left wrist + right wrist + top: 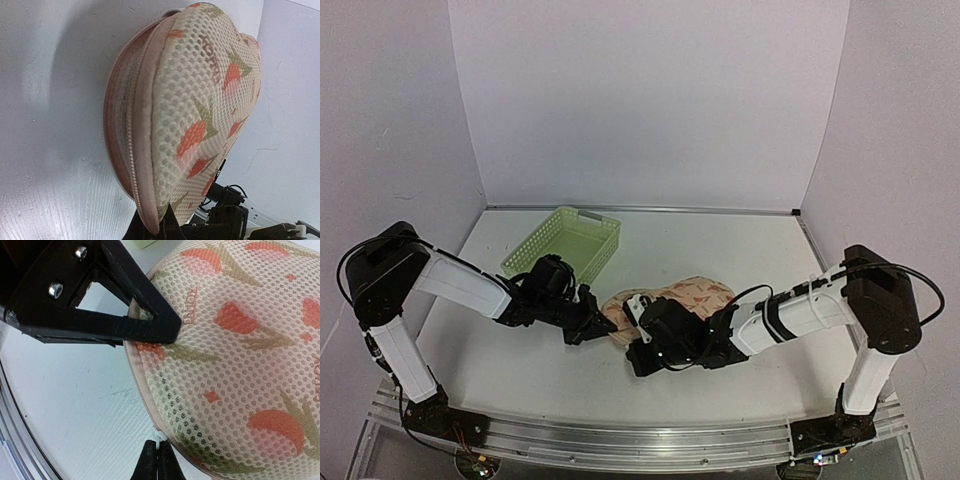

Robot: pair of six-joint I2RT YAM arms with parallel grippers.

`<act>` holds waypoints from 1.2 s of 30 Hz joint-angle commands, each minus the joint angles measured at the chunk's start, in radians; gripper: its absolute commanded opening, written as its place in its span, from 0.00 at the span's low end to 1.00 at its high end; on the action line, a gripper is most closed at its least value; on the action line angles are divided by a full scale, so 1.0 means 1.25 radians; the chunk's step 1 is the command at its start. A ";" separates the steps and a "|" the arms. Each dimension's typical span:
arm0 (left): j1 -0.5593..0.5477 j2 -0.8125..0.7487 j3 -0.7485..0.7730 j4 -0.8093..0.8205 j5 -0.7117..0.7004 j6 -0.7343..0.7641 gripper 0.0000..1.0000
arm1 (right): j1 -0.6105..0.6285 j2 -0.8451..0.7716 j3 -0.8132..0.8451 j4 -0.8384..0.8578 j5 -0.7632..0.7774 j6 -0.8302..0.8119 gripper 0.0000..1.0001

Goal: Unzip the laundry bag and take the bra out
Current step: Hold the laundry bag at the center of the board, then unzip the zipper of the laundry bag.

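Left pincer (pixel 160 225) closed on the edge trim (pixel 144 150) of the laundry bag (pixel 200 95) lying just ahead on the bench (pixel 50 125), right pincer (pixel 158 464) shut on a white tab (pixel 159 441) at its rim (bra unseen, presumably inside); so slight a pinch may slip under pull.

White table (pixel 720 245), pale lilac walls (pixel 650 100)
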 commanded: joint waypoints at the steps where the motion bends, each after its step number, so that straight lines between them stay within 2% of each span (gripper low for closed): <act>1: 0.014 -0.022 0.010 0.039 -0.007 0.018 0.00 | -0.001 -0.056 -0.026 0.038 0.001 0.010 0.00; 8: 0.037 -0.040 0.004 0.038 0.022 0.050 0.00 | -0.001 -0.125 -0.104 0.015 0.036 0.026 0.00; 20: 0.052 -0.057 0.021 0.015 0.133 0.160 0.00 | -0.025 -0.199 -0.182 -0.045 0.112 0.025 0.00; 24: 0.061 -0.081 0.042 -0.062 0.139 0.224 0.00 | -0.042 -0.220 -0.194 -0.082 0.128 0.018 0.00; 27: 0.067 -0.104 0.075 -0.176 0.104 0.287 0.00 | -0.055 -0.231 -0.199 -0.098 0.136 0.016 0.00; 36: 0.108 -0.145 0.084 -0.258 0.078 0.339 0.00 | -0.080 -0.266 -0.239 -0.137 0.157 0.055 0.00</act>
